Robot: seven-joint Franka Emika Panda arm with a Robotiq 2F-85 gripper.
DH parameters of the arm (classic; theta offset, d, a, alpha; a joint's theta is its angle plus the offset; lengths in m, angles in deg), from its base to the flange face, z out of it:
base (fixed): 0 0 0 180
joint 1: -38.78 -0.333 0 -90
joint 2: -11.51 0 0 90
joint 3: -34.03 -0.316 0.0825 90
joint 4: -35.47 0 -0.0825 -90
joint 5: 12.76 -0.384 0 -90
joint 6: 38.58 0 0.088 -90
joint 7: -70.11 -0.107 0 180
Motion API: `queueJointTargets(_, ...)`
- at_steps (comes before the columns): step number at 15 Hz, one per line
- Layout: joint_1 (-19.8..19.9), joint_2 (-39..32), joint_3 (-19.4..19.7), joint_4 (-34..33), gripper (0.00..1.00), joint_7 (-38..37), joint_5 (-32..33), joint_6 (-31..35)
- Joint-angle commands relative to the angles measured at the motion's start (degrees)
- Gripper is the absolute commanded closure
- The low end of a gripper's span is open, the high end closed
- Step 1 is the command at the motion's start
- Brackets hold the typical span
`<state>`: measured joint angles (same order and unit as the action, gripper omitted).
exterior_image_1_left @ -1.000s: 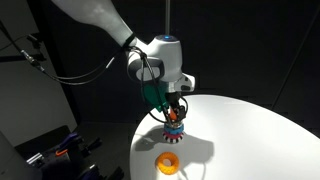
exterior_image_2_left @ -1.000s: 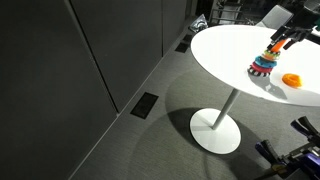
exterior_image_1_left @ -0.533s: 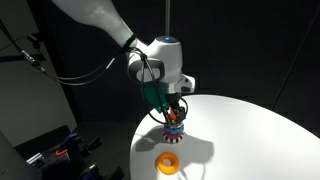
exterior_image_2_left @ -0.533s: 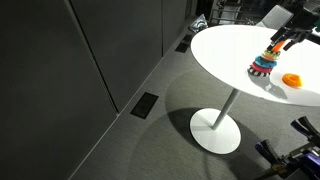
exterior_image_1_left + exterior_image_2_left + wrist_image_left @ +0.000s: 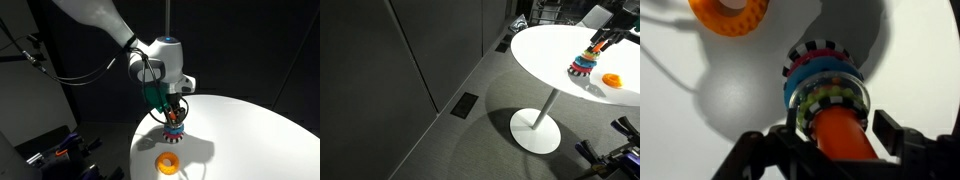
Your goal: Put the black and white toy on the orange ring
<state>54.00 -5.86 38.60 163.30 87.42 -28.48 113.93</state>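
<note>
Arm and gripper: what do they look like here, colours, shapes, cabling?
The arm has smooth white rounded links ending in a bulbous white wrist joint. Black cables loop beside it. A teal-green part sits under the wrist, above the black gripper, whose dark, blocky jaws show in the wrist view.

arm [image 5: 100, 20] bent over | wrist [image 5: 160, 58] vert. | jaws down, apart

Black and white toy [image 5: 820, 47]: round piece, checked black-and-white rim; seen in the wrist view threaded at the far end of the ring stack [image 5: 826, 88], upright. Orange ring [image 5: 732, 14]: flat donut, centre hole open, laid flat on the white worktop [image 5: 665, 120], near the stack but apart.
</note>
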Motion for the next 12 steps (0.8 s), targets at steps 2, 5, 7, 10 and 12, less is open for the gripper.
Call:
queueJointTargets(2,1.08,-0.98,-0.82,-1.77,0.28,0.23,-1.08,-0.45)
queueJointTargets(5,1.00,-0.49,-0.78,-1.52,0.41,0.15,-0.94,-0.46)
queueJointTargets(7,0.91,0.11,-0.73,-1.48,0.45,0.08,-0.85,-0.49)
queueJointTargets(10,0.81,0.78,-0.64,-1.39,0.52,-0.10,-0.74,-0.65)
queueJointTargets(12,0.76,0.72,-0.53,-1.53,0.49,-0.33,-0.64,-0.78)
